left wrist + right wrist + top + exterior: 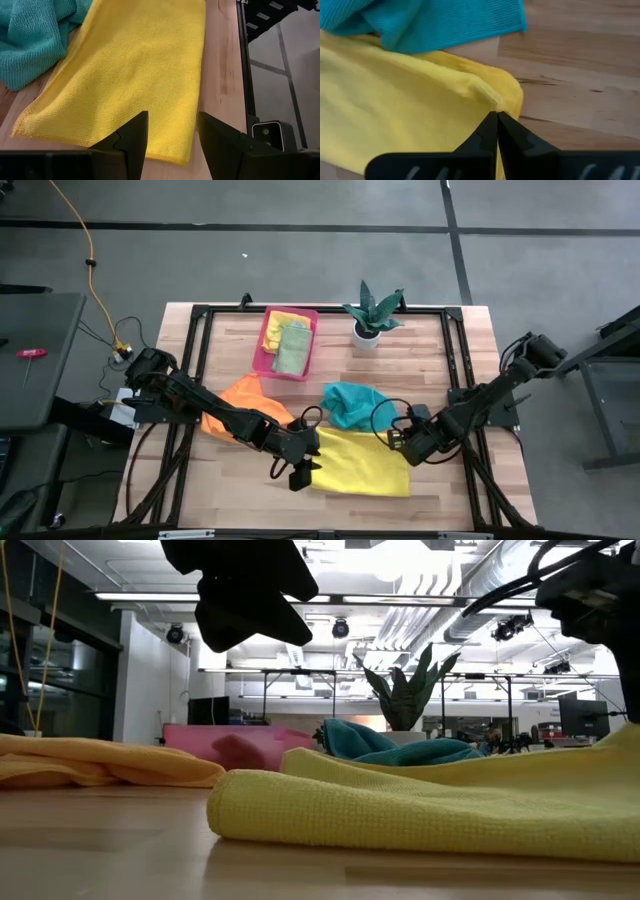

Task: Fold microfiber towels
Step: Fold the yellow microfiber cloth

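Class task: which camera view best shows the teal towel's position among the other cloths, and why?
The high view: the teal towel lies crumpled between the orange towel and yellow towel. Low view shows only its far hump; both wrist views catch just an edge.

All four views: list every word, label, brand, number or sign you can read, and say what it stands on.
None can be read.
Yellow towel, teal towel, orange towel, pink tray, plant pot and table: no print shows.
Both arms: no legible marking.
Room behind, low view: any signs are too small and blurred to read.
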`<action>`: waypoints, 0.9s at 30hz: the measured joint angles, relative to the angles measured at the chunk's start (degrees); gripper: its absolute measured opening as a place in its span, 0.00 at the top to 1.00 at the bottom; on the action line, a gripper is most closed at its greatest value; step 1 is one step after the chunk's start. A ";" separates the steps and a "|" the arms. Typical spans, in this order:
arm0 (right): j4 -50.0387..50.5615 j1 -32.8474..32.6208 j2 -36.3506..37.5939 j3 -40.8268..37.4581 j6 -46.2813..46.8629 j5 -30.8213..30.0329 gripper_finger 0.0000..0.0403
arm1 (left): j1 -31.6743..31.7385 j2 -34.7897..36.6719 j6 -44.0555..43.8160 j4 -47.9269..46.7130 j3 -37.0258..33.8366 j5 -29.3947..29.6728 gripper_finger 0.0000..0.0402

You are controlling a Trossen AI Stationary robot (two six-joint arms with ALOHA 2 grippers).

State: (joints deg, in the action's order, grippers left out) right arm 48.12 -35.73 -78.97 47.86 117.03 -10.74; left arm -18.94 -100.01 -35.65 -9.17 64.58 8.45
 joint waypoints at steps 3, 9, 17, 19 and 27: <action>0.10 0.00 -0.58 0.00 1.62 -0.09 1.00 | -0.01 0.00 0.28 0.00 0.00 0.02 0.61; 1.73 0.01 -1.93 0.00 4.48 -0.20 0.98 | -0.01 0.00 0.28 -0.02 0.00 0.02 0.61; 8.09 0.11 -2.00 0.00 6.57 -0.77 0.77 | -0.02 0.00 0.30 -0.04 0.00 0.02 0.61; 9.60 0.10 -1.94 0.00 6.04 -2.29 0.70 | -0.02 0.00 0.68 -0.12 0.00 0.02 0.61; -3.14 -3.47 0.29 0.13 -14.28 -5.01 0.55 | 0.98 0.87 5.14 -5.58 0.02 -2.47 0.61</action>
State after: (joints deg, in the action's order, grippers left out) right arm 44.98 -39.19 -78.67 47.99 102.76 -15.75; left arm -17.96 -99.13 -30.51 -14.75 64.60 5.98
